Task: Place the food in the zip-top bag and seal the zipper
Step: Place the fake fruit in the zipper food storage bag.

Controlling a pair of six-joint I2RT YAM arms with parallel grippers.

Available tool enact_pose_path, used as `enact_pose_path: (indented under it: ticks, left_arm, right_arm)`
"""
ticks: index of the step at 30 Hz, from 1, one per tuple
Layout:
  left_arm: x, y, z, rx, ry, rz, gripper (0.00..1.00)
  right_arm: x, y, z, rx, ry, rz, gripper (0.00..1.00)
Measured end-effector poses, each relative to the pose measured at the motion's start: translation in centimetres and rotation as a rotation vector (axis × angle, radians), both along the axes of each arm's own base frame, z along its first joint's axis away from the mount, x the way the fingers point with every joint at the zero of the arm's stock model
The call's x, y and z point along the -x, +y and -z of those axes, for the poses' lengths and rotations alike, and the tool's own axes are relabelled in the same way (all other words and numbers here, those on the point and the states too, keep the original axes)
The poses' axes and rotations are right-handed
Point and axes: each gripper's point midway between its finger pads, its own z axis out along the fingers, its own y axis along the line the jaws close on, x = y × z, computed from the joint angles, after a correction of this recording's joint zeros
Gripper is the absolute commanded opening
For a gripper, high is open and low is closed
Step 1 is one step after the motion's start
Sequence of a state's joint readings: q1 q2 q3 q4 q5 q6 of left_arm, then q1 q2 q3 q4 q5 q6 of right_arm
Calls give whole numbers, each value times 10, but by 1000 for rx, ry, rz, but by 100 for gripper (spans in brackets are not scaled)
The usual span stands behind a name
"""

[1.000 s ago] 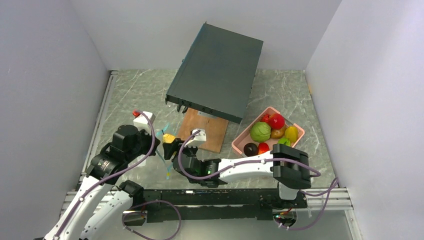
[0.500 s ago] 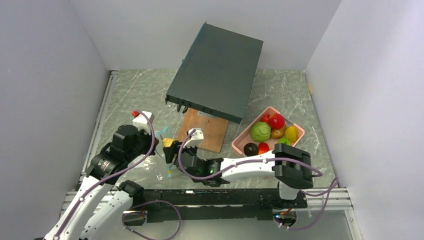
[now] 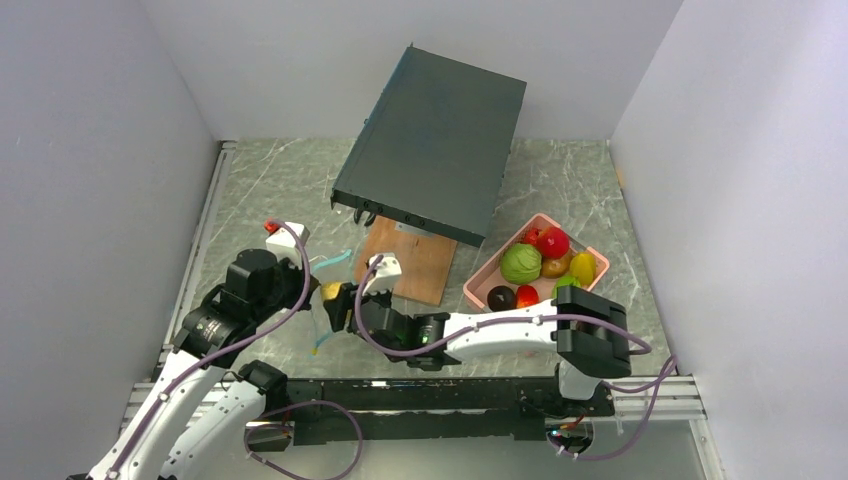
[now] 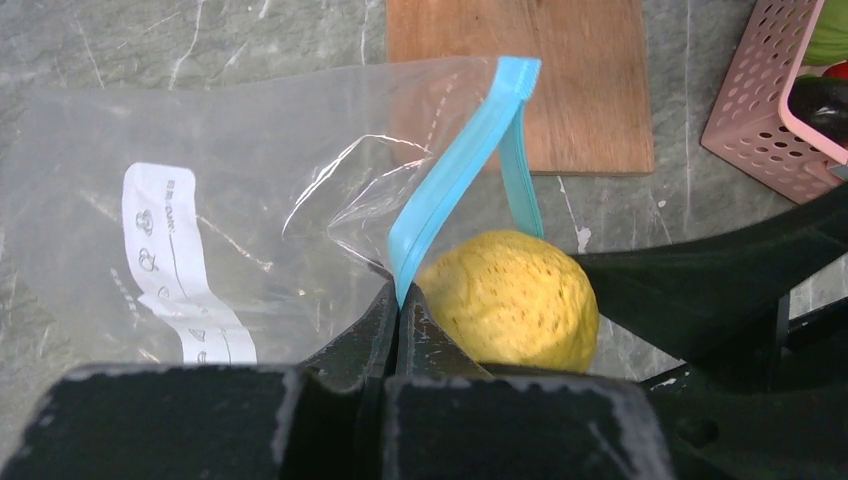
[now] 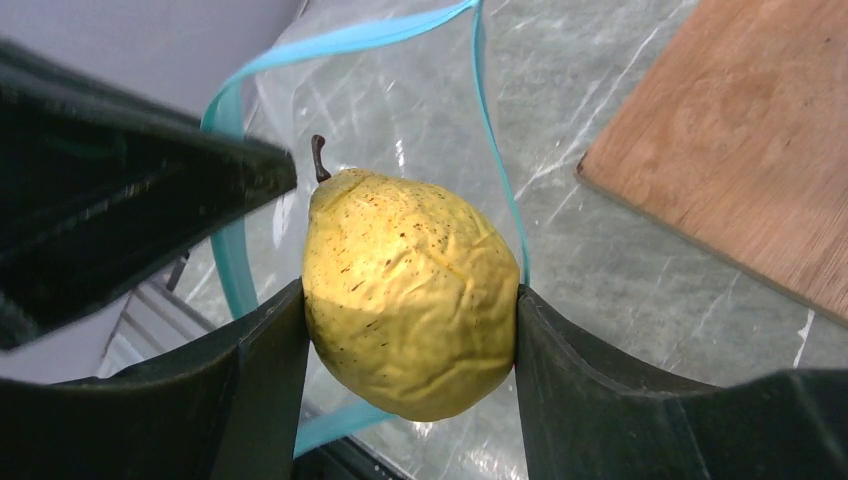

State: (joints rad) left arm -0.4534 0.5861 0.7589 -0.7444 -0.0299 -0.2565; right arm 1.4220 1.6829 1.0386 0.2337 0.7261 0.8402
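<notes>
My right gripper [image 5: 410, 300] is shut on a yellow toy pear [image 5: 410, 290] and holds it at the open mouth of the clear zip-top bag [image 4: 210, 200]. The pear's stem points into the teal zipper [image 5: 232, 160] loop. My left gripper [image 4: 400, 305] is shut on the teal zipper strip [image 4: 450, 185] and holds the bag's mouth up. In the top view the pear [image 3: 331, 291] sits between the left gripper [image 3: 305, 290] and the right gripper [image 3: 342, 297]. More toy food [image 3: 521, 264] lies in the pink tray [image 3: 484, 283] at the right.
A dark flat box [image 3: 432, 140] leans across the back centre. A wooden board [image 3: 417, 262] lies under its near edge, just right of the bag. A small white block with a red top [image 3: 283, 234] is mounted on the left arm's wrist. Grey walls close in left and right.
My right gripper has carried the pear slightly toward me, up to the bag's mouth. The bag's teal zipper has lifted and opened wider beside the left gripper.
</notes>
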Motion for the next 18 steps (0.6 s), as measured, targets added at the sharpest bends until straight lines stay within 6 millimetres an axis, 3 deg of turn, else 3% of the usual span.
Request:
enact_pose_path:
  ticks: [4,9,13,18]
  left_arm:
    - [1,-1,0,4,0,5,0]
    - [1,-1,-2,6,-5,5,0]
    - [2,0,-3,8,-12,4,0]
    - [2,2,-2,3,-9,-2,0]
  right_arm:
    - [-19,3,-7,-2,1,35,36]
    - [-41,7,-20,-15,-5,75,76]
    - [-46,12,-29,-17,-15,80,90]
    - [-46,9,-25,5,-13,76,95]
